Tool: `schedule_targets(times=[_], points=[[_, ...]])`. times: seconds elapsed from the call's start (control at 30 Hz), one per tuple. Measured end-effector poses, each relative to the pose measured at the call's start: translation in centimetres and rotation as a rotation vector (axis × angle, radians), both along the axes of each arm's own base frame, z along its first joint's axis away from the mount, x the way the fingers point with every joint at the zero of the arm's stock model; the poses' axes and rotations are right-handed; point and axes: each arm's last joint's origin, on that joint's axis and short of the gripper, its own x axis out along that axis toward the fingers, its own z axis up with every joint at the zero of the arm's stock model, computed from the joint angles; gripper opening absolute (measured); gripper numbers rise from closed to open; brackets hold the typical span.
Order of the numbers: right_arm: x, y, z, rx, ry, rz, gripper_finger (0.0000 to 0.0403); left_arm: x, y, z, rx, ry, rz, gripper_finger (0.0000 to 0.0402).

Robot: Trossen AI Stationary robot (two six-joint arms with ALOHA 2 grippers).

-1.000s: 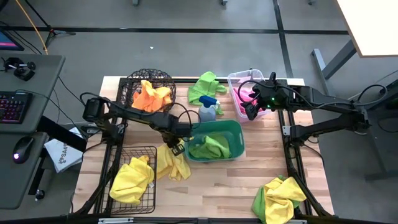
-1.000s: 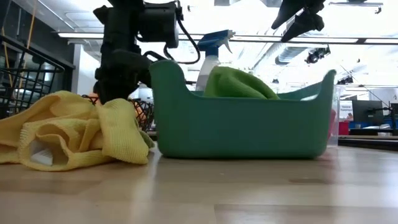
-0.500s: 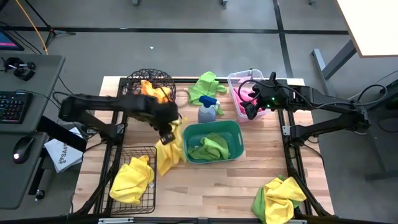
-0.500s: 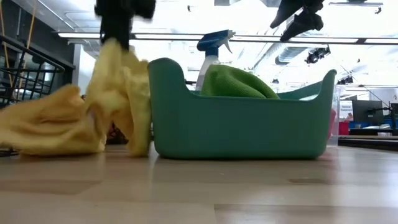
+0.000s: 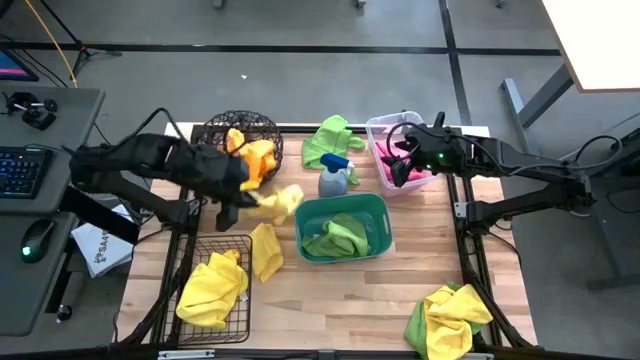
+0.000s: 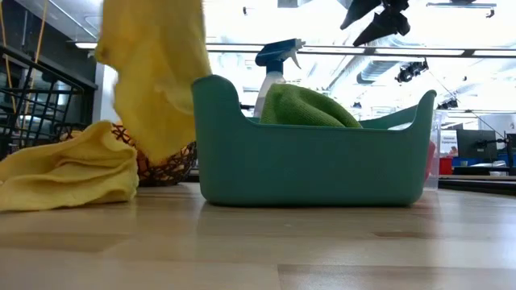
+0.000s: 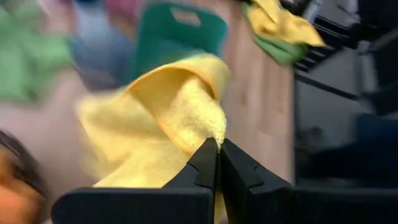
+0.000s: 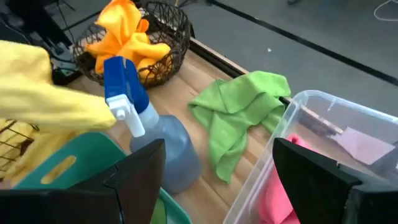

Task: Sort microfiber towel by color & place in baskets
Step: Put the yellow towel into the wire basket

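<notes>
Left claw (image 7: 217, 149) pinched shut on yellow towel (image 5: 280, 200), lifted above table (image 5: 330, 290) between round wire basket (image 5: 240, 135) and teal tub (image 5: 375, 215). Right claw (image 8: 217, 168) spread wide over clear bin (image 5: 385, 125), far right.

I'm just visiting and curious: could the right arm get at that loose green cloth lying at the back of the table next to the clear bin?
Probably yes. The right gripper hangs open over the clear bin, and the green cloth lies just beside that bin on bare wood with nothing on top. The spray bottle stands close by but does not cover it.
</notes>
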Motion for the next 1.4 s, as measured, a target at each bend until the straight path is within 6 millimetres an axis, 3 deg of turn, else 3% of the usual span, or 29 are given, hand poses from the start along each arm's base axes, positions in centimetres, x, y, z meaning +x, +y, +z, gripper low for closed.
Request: schedule_targets(times=[0.23, 0.43, 0.57, 0.67, 0.8, 0.97, 1.1, 1.4], points=[[0.7, -0.1, 0.0, -0.039, -0.002, 0.029, 0.0293, -2.3, -4.6, 0.9, -0.409, 0.186, -0.036, 0.0000], [1.3, -0.1, -0.3, 0.063, -0.041, 0.004, 0.0293, -5.4, -6.6, 3.2, -0.588, 0.233, -0.096, 0.0000], [1.8, 0.3, -0.7, 0.187, -0.073, 0.011, 0.0293, -8.4, -6.3, 4.0, -0.613, 0.318, -0.099, 0.0000], [2.3, 1.0, -1.0, 0.245, -0.081, 0.020, 0.0293, -10.3, -5.6, 3.3, -0.509, 0.447, -0.054, 0.0000], [3.0, 2.5, -1.5, 0.294, -0.073, 0.046, 0.0293, -10.0, -6.0, 2.3, -0.429, 0.315, -0.099, 0.0000], [3.8, 4.5, -2.0, 0.330, -0.059, 0.067, 0.0293, -9.0, -7.1, -1.4, -0.259, 0.483, -0.072, 0.0000], [3.9, 5.8, -2.2, 0.328, -0.058, 0.073, 0.0293, -7.5, -8.8, -5.3, -0.221, 0.617, -0.071, 0.0000], [3.6, 7.6, -2.2, 0.311, -0.061, 0.110, 0.0293, -3.1, -14.3, -13.6, -0.352, 0.431, -0.219, 0.0000]])
